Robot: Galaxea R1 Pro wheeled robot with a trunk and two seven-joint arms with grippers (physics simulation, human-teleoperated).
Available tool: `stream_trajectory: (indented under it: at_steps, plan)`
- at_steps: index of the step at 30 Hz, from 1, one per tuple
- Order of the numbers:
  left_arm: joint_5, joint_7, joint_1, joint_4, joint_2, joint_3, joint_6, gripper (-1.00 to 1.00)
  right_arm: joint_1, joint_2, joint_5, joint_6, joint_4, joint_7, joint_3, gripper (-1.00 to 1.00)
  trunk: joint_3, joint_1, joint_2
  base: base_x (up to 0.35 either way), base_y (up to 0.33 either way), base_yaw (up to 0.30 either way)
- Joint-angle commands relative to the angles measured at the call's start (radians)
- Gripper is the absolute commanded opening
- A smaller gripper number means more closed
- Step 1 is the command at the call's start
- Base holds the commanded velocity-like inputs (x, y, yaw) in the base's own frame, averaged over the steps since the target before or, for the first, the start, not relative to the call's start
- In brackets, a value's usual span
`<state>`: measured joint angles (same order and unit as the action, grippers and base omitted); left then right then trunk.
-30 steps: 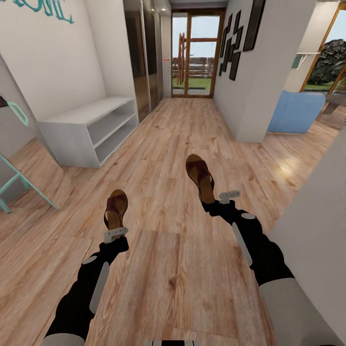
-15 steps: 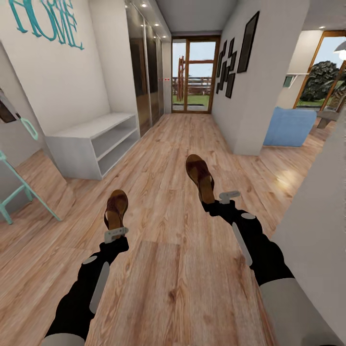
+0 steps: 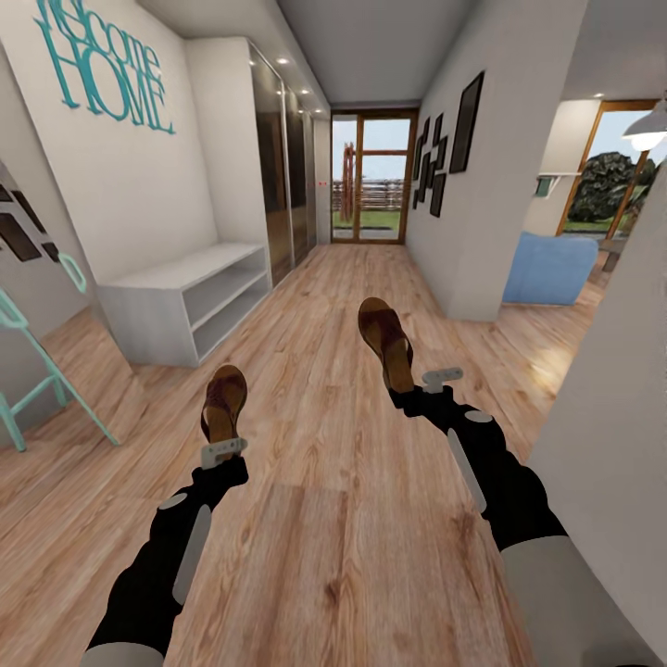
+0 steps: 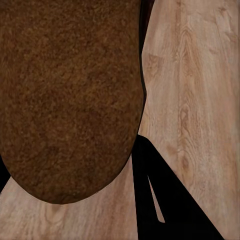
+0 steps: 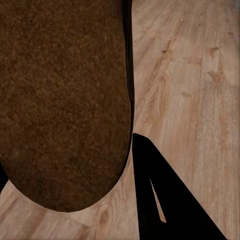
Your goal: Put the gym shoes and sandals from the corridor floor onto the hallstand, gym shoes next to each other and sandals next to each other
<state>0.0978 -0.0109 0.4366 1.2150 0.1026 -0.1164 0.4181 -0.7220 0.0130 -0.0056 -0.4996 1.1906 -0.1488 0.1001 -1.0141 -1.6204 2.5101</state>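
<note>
Two brown leather flip-flop sandals are carried, one per arm. At 10 o'clock, the low light-grey hallstand (image 3: 181, 306) stands against the wall, its flat top and two shelves bare. At 7 o'clock, the left gripper (image 3: 222, 451) pinches the heel of the left sandal (image 3: 223, 401); at 4 o'clock, the right gripper (image 3: 421, 382) pinches the right sandal (image 3: 384, 341). Over the last second the head camera has tilted up, revealing more wall and ceiling; arms and sandals are unchanged. Judgement: transit to the rack continues above the wood-grain plank floor (image 3: 315, 519).
</note>
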Motion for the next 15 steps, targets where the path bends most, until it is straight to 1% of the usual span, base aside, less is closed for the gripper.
stream_trajectory:
  at_steps: [1, 4, 15]
  plan:
    - [0.007, 0.0, 0.0, 0.001, 0.001, -0.002, 0.007, -1.0, -0.001, 0.001, -0.004, -0.006, 0.001, 0.002, 0.001, -1.0, 0.001, 0.0, 0.0, 0.0, 0.0, 0.0]
    - [0.007, 0.0, 0.0, 0.001, 0.001, -0.003, 0.007, -1.0, -0.001, 0.001, -0.004, -0.006, 0.001, 0.002, 0.001, -1.0, 0.006, 0.0, 0.0, 0.0, 0.0, 0.0]
    - [0.007, 0.0, 0.001, 0.001, 0.0, -0.002, 0.008, -1.0, -0.001, 0.001, -0.004, -0.006, 0.001, 0.002, 0.001, -1.0, 0.066, 0.005, -0.002, 0.0, 0.0, 0.0]
